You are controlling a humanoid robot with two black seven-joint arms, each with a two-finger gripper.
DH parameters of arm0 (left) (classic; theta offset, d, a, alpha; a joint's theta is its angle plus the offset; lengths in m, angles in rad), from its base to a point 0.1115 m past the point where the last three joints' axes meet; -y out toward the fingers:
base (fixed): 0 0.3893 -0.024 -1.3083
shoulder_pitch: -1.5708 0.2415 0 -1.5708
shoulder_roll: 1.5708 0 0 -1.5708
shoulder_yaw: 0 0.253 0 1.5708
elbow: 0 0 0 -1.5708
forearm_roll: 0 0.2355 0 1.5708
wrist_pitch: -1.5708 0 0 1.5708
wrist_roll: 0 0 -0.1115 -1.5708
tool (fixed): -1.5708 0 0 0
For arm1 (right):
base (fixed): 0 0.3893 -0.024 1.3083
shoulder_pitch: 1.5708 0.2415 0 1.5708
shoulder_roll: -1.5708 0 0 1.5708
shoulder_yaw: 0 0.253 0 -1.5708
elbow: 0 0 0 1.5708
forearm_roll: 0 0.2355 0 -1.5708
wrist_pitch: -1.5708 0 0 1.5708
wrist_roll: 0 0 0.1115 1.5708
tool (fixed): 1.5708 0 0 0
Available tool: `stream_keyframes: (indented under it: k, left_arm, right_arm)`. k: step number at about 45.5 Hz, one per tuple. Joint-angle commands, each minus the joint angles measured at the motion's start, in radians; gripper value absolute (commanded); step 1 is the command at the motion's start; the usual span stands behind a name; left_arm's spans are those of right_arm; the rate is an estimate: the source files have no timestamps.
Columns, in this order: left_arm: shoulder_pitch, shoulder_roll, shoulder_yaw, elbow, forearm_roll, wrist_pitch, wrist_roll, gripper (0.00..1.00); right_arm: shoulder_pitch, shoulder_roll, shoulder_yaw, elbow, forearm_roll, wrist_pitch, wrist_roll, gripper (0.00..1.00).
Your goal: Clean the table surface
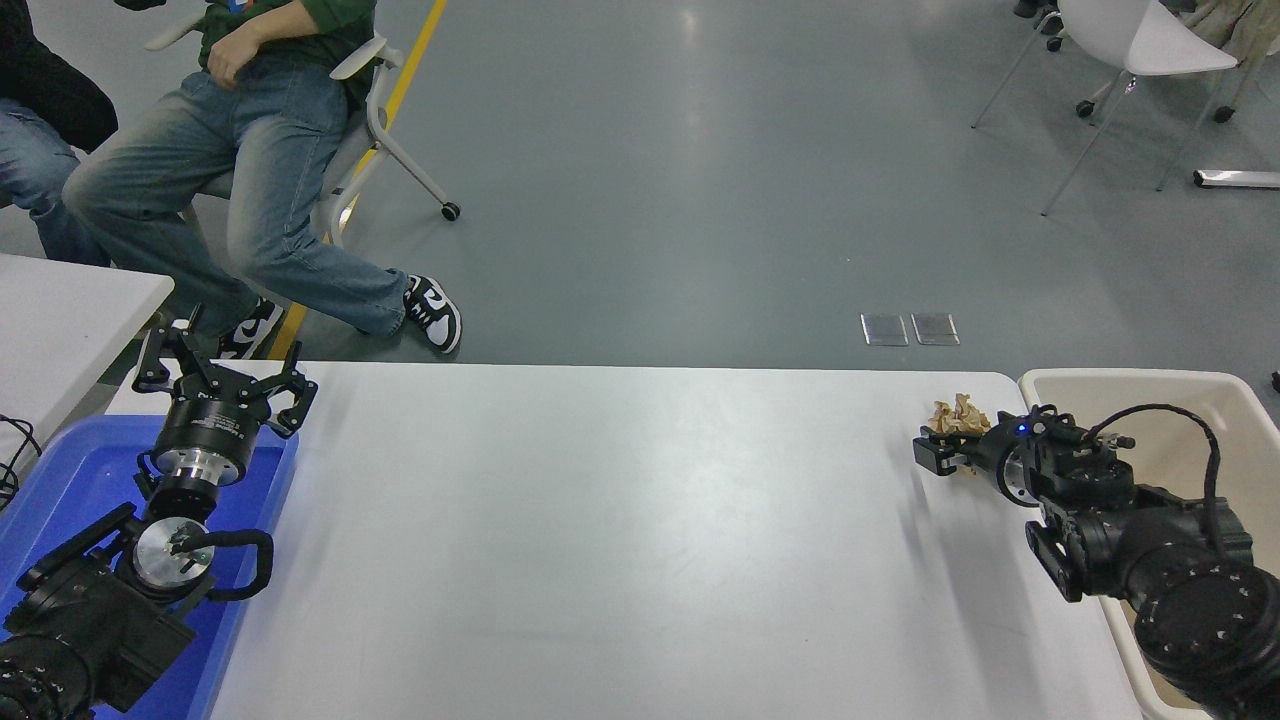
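Observation:
The table surface [620,540] is a wide white-grey top that fills the lower picture. A crumpled brown paper wad [957,413] is at its far right end, close to the corner. My right gripper [940,450] comes in from the right, points left, and looks shut on the wad, which sticks up on its far side. The gripper seems to be a little above the table and casts a faint shadow below it. My left gripper [225,375] is parked at the lower left over a blue tray, with its fingers spread open and empty.
A beige plastic bin [1150,385] stands just off the table's right end, under my right arm. A blue tray [70,480] lies at the left end. A corner of a smaller white table [60,310] shows at the left. Two seated people [250,150] are at the far left.

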Motion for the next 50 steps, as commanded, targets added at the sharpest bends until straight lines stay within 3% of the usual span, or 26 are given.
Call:
stream_keyframes:
  k: [1,16,20,24,28,29,50]
  left_arm:
    - [0.000,0.000,0.000,0.000,0.000,0.000,0.000,1.00]
    - [0.000,0.000,0.000,0.000,0.000,0.000,0.000,1.00]
    - [0.000,0.001,0.000,0.000,0.000,0.000,0.000,1.00]
    - [0.000,0.000,0.000,0.000,0.000,0.000,0.000,1.00]
    - [0.000,0.000,0.000,0.000,0.000,0.000,0.000,1.00]
    - [0.000,0.000,0.000,0.000,0.000,0.000,0.000,1.00]
    - [0.000,0.000,0.000,0.000,0.000,0.000,0.000,1.00]
  right_arm:
    - [-0.018,-0.001,0.003,-0.003,0.002,-0.025,-0.002,0.96]
    - [-0.057,0.000,0.003,-0.021,0.003,-0.054,-0.004,0.92]
    - [-0.063,0.002,0.004,-0.021,0.008,-0.068,-0.002,0.76]
    - [-0.066,0.002,0.003,-0.019,0.031,-0.071,0.000,0.51]
    - [-0.066,0.000,0.004,-0.016,0.051,-0.051,0.003,0.07]
    - [-0.066,0.000,0.004,-0.016,0.058,-0.046,0.003,0.01]
    - [-0.058,-0.001,0.009,-0.018,0.107,0.014,0.007,0.00]
